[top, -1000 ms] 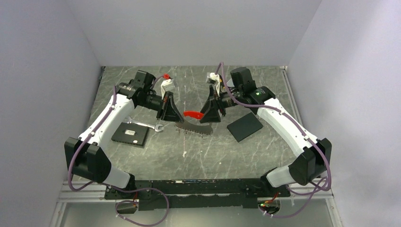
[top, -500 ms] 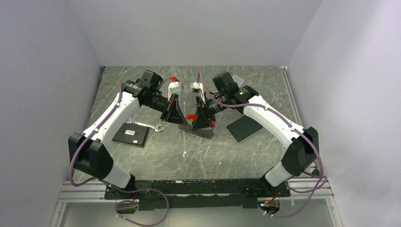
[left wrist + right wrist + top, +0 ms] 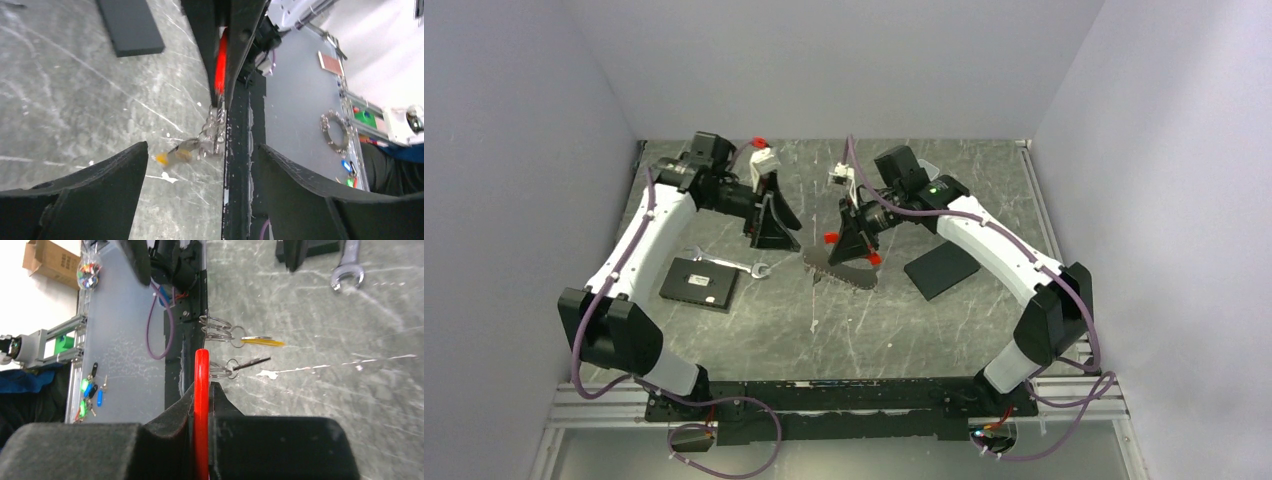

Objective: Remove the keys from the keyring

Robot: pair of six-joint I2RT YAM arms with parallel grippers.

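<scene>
The right claw (image 3: 201, 390) pinches the keyring (image 3: 201, 365) by its stiff red strip; the light keys (image 3: 260, 341) dangle loose, probably best taken flatwise by the spread left claw (image 3: 200, 165).

Bright, even light; the keys (image 3: 181, 152) look blurred from the left wrist.

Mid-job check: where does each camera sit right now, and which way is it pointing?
Top external: fixed above and behind the bases, looking down on the table; both whole arms show, left gripper and right gripper near mid-table.
Left wrist: on the left arm, looking across at the hanging keys; its own open fingers frame the bottom.
Right wrist: looks along its own fingers, shut on the keyring, towards the wrench.
Shared: both wrist views show the keyring's red strip and the keys.
</scene>
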